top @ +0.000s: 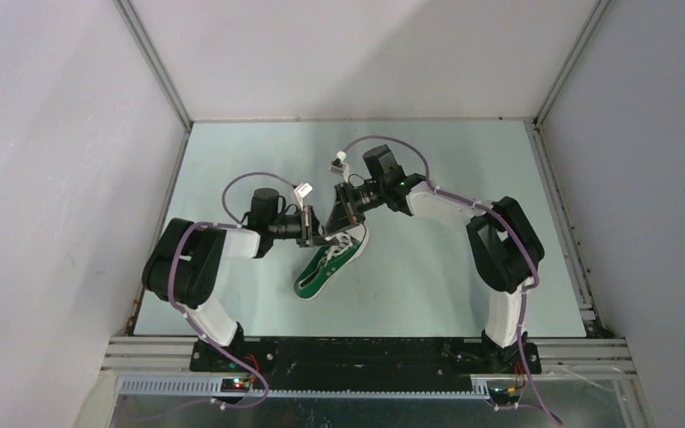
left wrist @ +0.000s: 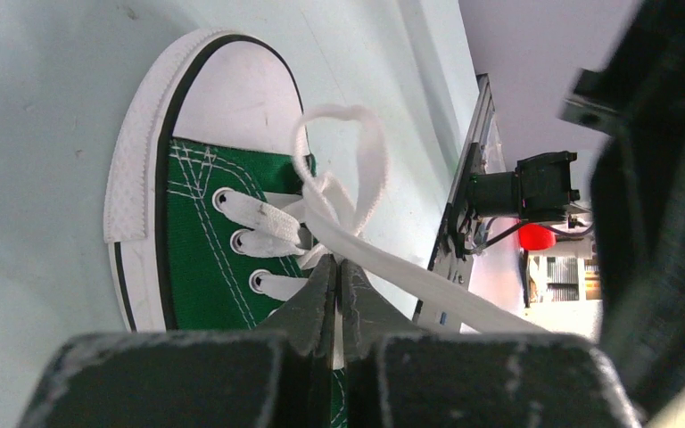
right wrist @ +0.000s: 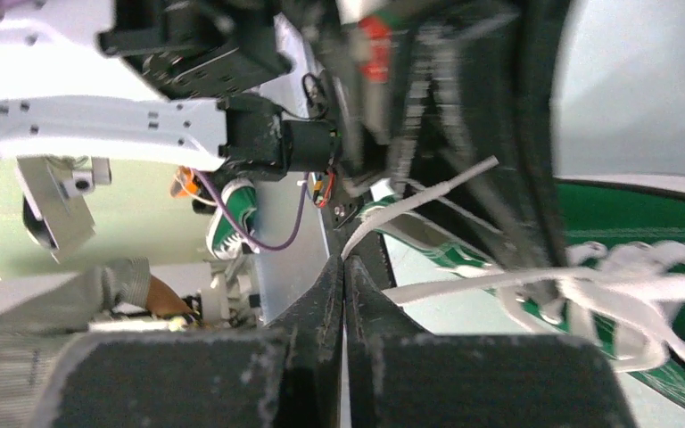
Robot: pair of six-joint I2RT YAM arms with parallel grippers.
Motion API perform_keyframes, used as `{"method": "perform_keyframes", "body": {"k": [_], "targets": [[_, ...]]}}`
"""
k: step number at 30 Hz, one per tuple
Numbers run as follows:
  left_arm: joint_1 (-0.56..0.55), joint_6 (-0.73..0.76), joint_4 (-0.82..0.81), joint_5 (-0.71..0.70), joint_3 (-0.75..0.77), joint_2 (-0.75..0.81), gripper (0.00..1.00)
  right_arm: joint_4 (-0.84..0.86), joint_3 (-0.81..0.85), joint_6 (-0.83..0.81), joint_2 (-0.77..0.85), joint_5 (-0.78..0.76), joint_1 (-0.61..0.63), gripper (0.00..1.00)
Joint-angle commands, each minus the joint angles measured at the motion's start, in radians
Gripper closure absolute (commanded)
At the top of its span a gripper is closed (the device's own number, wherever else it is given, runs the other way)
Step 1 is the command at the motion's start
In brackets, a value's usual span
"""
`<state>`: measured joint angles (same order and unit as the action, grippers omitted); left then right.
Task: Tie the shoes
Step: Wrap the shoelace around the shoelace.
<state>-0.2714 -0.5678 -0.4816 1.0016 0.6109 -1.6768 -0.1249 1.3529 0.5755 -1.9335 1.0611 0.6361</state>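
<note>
1. Green canvas sneaker lies on the pale table between my two arms, with its white toe cap pointing away from my bases and a little to the right.
2. My left gripper is pressed together where the laces cross over the eyelets. A white sliver shows between its fingers, so it is clamped on a strand.
3. One lace loop stands up over the toe cap.
4. My right gripper is pinched tight on a lace end, which sticks out past the tips.
5. From above, both grippers sit close together over the front half of the sneaker.
</note>
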Motion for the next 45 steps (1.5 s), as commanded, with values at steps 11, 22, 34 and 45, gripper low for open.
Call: {"method": "perform_keyframes", "body": {"k": [11,22,34,45], "targets": [[0.013,0.121,0.149,0.065,0.069,0.016,0.96,-0.166,0.067,-0.325,0.152,0.014,0.106,1.00],[0.026,0.224,0.282,0.060,0.102,0.016,0.95,-0.323,0.118,-0.557,0.198,-0.011,0.179,1.00],[0.041,0.229,0.277,0.079,0.092,0.021,0.94,-0.377,-0.123,-0.866,0.245,-0.235,0.214,0.78],[0.033,0.240,0.259,0.113,0.079,0.039,0.90,-0.327,-0.119,-0.760,0.226,-0.252,0.024,0.52]]}}
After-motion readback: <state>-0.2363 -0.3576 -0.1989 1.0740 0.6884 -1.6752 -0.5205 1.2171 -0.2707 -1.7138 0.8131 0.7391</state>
